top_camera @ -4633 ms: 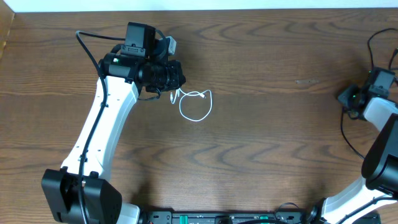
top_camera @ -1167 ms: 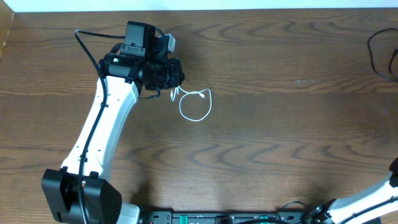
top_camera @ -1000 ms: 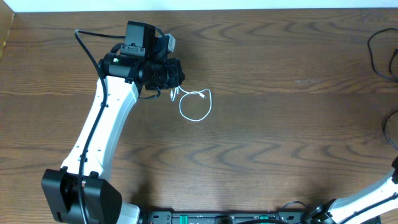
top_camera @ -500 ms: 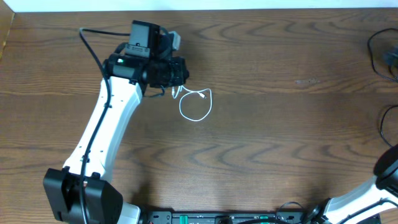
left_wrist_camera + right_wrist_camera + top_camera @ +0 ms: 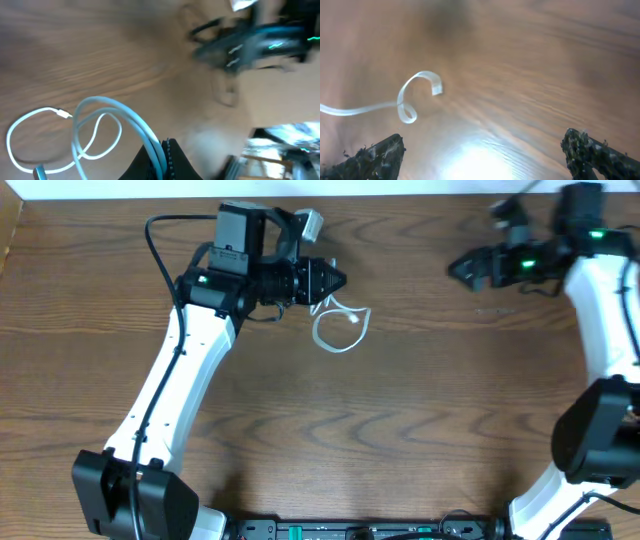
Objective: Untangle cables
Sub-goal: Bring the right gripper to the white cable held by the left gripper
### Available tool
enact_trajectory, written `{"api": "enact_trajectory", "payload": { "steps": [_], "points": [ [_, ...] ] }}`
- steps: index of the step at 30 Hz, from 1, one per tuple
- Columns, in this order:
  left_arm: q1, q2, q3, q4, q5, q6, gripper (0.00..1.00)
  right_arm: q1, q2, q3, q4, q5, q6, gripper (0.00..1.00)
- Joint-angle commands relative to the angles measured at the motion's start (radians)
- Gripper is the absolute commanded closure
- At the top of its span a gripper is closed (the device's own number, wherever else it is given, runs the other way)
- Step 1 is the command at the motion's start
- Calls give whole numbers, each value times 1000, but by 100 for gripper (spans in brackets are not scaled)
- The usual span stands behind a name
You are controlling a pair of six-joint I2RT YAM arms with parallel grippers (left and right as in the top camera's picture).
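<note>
A thin white cable (image 5: 341,332) hangs in a small loop above the wooden table (image 5: 420,410), just right of my left gripper (image 5: 338,279). In the left wrist view that gripper (image 5: 164,146) is shut on a doubled strand of the white cable (image 5: 131,119), which hangs in loops above the wood. My right gripper (image 5: 462,268) hovers at the upper right, pointing left. Its jaws (image 5: 487,159) stand wide open with nothing between them. A curled end of the white cable (image 5: 418,84) shows ahead of it.
The left arm (image 5: 170,390) stretches from the front left edge up across the table. The right arm (image 5: 600,300) comes up along the right edge. In the left wrist view the right arm (image 5: 250,42) is a dark blur at the top right.
My left gripper has moved right, dragging the white cable loop with it. The right arm has swung in from the right edge to the upper right, jaws now open.
</note>
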State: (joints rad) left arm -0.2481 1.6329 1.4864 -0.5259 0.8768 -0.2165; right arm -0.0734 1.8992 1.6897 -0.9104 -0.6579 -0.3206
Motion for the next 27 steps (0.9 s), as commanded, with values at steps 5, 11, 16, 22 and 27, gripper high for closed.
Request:
{"api": "enact_trajectory", "payload": {
  "steps": [5, 11, 16, 22, 27],
  "points": [
    [30, 9, 6, 43, 220, -150, 92, 146, -6, 11, 21, -125, -237, 6],
    [30, 9, 6, 50, 241, -159, 92, 207, -4, 11, 72, -250, -238, 7],
    [30, 9, 6, 50, 238, -159, 92, 227, 1, 11, 110, -426, -217, 21],
    [30, 9, 6, 53, 238, -160, 92, 254, 1, 10, 235, -447, 19, 22],
    [30, 9, 6, 66, 238, -190, 92, 292, 9, 10, 314, -422, 161, 23]
  ]
}}
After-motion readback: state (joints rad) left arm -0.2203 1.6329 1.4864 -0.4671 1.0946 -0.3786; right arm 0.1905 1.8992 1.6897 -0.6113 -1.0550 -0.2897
